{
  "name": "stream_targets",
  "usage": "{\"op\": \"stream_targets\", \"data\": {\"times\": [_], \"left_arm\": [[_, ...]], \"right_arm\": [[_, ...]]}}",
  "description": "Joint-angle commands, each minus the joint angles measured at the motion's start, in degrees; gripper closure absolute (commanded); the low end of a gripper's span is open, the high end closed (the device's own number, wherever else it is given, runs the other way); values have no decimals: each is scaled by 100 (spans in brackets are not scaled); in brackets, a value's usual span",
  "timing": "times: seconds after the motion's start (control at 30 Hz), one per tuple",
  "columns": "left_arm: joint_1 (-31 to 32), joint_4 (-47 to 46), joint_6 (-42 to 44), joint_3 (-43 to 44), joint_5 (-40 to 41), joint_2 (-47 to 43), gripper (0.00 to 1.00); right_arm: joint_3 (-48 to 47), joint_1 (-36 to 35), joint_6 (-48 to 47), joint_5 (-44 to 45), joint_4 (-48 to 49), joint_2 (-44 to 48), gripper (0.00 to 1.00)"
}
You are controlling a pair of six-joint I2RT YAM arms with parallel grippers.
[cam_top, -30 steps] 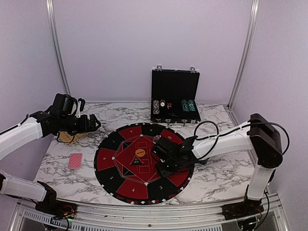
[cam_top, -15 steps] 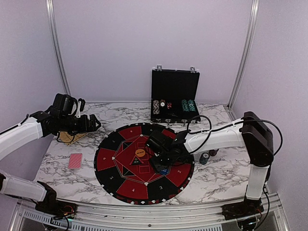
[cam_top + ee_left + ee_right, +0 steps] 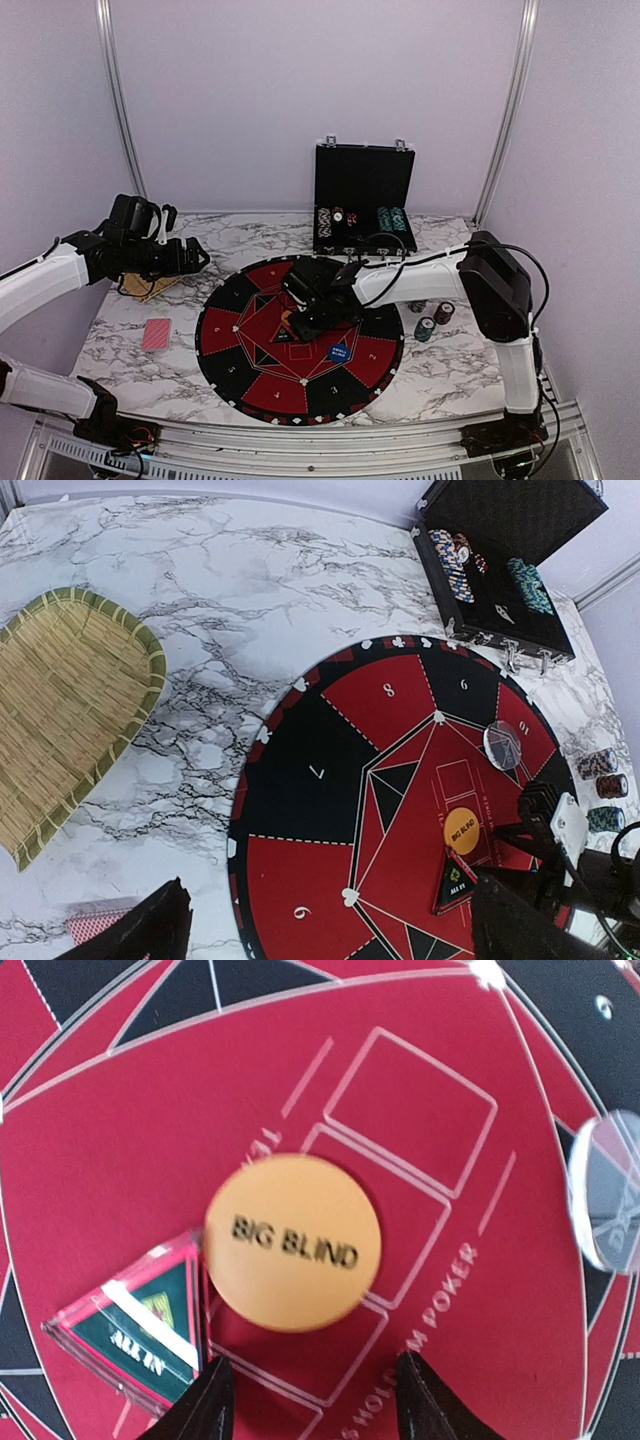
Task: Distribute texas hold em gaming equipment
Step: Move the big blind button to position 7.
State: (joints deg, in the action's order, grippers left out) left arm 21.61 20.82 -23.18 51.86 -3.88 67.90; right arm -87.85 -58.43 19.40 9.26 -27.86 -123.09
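The right gripper (image 3: 312, 1380) hangs low over the middle of the mat (image 3: 120, 1160), jaws partly apart with only red felt between the fingers (image 3: 205, 1405). Just ahead of its tips the orange disc (image 3: 293, 1242) lies flat, lettered BIG BLIND. The all-in marker (image 3: 135, 1335) lies ahead and to the left, one corner at the disc's edge. The clear disc (image 3: 610, 1190) lies ahead and well to the right, also on the mat. In the top view the blue disc (image 3: 339, 352) lies on the mat behind this gripper. Further behind it, off the mat's edge, three short stacks of chips (image 3: 425, 330) stand close together on the table (image 3: 450, 370). The left gripper (image 3: 195, 255) is held up over the table's left part, well apart from the mat, jaws wide and empty. From its wrist camera the basket (image 3: 70, 700) lies ahead to the left. A card (image 3: 95, 920) shows face down just beside its left finger (image 3: 130, 935). The open case (image 3: 500, 540) stands far ahead to the right, with more chips racked inside.
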Motion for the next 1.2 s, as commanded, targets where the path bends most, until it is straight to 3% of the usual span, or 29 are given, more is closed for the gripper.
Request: {"op": "stream_targets", "data": {"times": [0.0, 0.43, 0.93, 1.17], "left_arm": [[-52, -85, -13, -49, -25, -92, 1], [-74, -83, -12, -45, -34, -107, 1], [-103, -80, -2, -44, -95, -93, 1], [-112, -85, -5, -44, -128, -84, 1]], "right_arm": [[-364, -6, -156, -218, -1, -457, 47], [-1661, 162, -450, -341, -178, -1415, 66], [-3390, 318, -592, -417, -523, -2591, 65], [-3345, 340, -597, -322, -672, -2394, 53]]}}
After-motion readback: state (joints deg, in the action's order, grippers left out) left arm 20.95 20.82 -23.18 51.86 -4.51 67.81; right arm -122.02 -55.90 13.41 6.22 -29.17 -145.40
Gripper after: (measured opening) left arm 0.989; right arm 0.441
